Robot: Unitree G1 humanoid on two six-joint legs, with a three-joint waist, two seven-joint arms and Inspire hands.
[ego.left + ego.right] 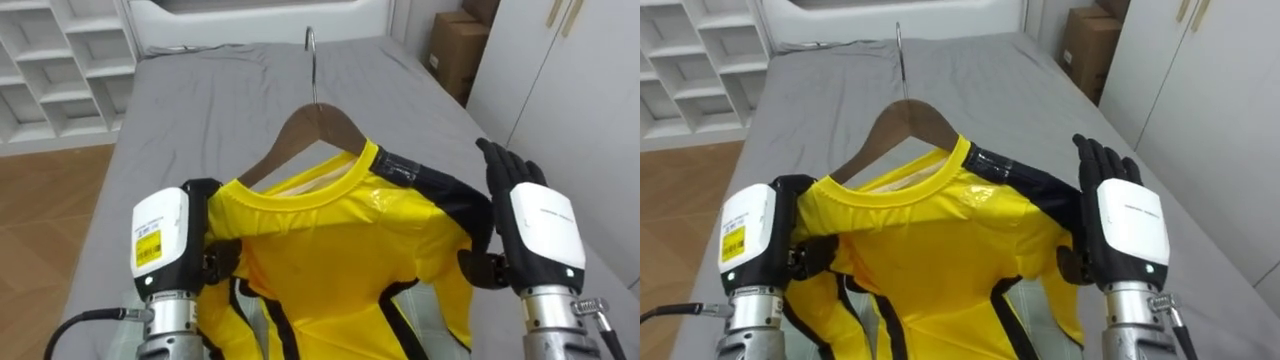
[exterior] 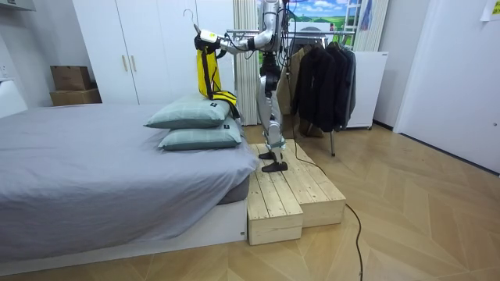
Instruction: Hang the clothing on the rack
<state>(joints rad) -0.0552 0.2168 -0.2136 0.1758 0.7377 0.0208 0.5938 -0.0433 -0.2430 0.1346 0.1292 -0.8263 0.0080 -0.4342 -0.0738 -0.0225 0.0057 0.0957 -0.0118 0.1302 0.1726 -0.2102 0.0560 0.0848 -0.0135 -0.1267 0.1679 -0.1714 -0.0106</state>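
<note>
Standing on a wooden step (image 2: 273, 199) at the pillow end of the bed (image 1: 200, 90), facing down its length. Holding a shirt (image 1: 340, 260) up over the bed, above the pillows (image 2: 191, 117). Bright, glossy yellow, with black across the shoulders, thin black lines down the front and a round neck. Hung on a wooden hanger (image 1: 322, 122), its metal hook pointing up. Flanked at one shoulder by the left hand (image 1: 160, 235), fingers lost behind the cloth, shut on the cloth. Met at the other shoulder by the right hand (image 1: 540, 225), released, fingers straight, thumb toward the black sleeve.
</note>
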